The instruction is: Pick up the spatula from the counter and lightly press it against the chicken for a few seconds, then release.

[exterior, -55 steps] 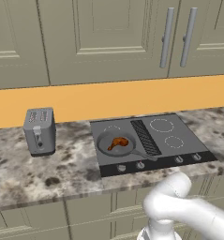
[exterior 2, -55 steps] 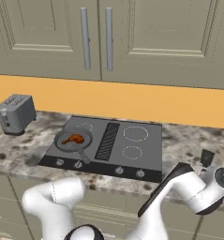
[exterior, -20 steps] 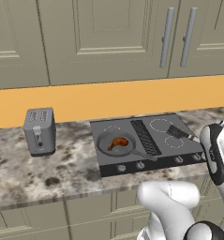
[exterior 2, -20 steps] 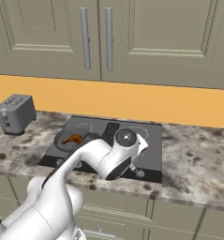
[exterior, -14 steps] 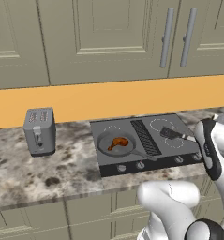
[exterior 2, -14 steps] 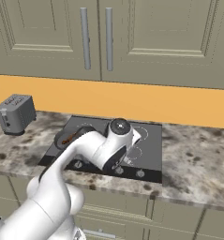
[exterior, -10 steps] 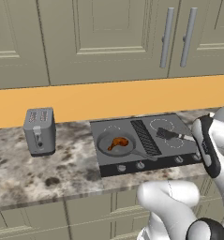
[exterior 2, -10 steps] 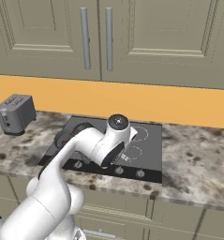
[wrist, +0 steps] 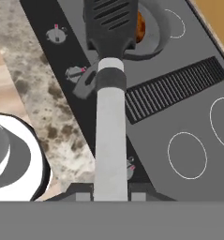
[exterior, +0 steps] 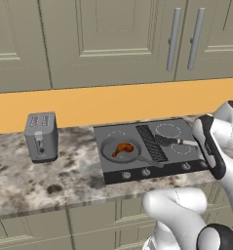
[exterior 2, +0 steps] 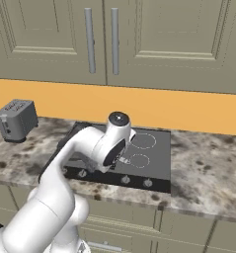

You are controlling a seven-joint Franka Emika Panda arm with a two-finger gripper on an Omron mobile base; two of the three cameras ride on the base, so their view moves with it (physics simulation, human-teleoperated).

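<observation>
Spatula with a dark slotted head and pale grey handle [wrist: 111, 93]: it is carried clear of the counter, above the black glass cooktop [exterior: 186, 156]. In the left base view it [exterior: 172, 141] sits over the right half, head pointing left. The gripper [wrist: 111, 197] is clamped on the far end of the handle, which runs up between the two fingertips in the hand view.

The orange-brown chicken piece [exterior: 122, 148] lies in the round dark grey frying pan [exterior: 104, 149] on the left near burner. In the hand view the spatula head overlaps the pan's near side, with the chicken [wrist: 140, 26] just beside its right edge.

Hazards, as judged:
- The head may catch the pan rim [wrist: 160, 37] during descent and shift the pan.
- The long lever arm may let the handle twist in the grip under load.
- Excess pressure may slide the chicken or tip the pan.
- A lateral offset may land the head beside the chicken.
</observation>
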